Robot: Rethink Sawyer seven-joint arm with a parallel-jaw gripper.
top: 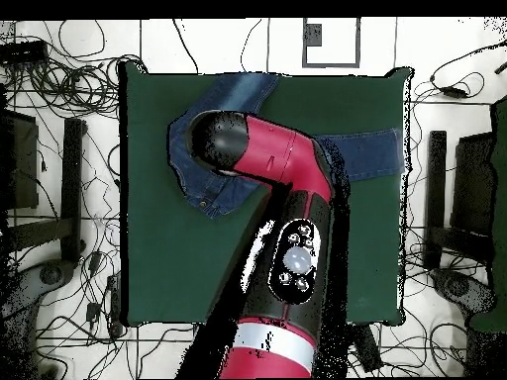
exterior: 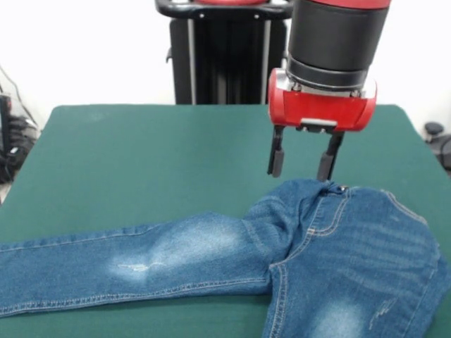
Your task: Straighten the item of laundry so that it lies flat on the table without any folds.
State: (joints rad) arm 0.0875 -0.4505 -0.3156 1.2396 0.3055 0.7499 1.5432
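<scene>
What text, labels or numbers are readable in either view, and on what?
None can be read.
Gripper: red housing, no lettering shows.
Jeans: stitching and a waistband button only, no legible tag.
Arm in the overhead view: round buttons, any markings too small to read.
Table: plain green cloth, no signs.

The hand (exterior: 302, 163) hangs open just above the jeans' (exterior: 296, 246) waistband, fingers apart. One leg lies stretched out sideways across the green surface (exterior: 141, 162).
</scene>
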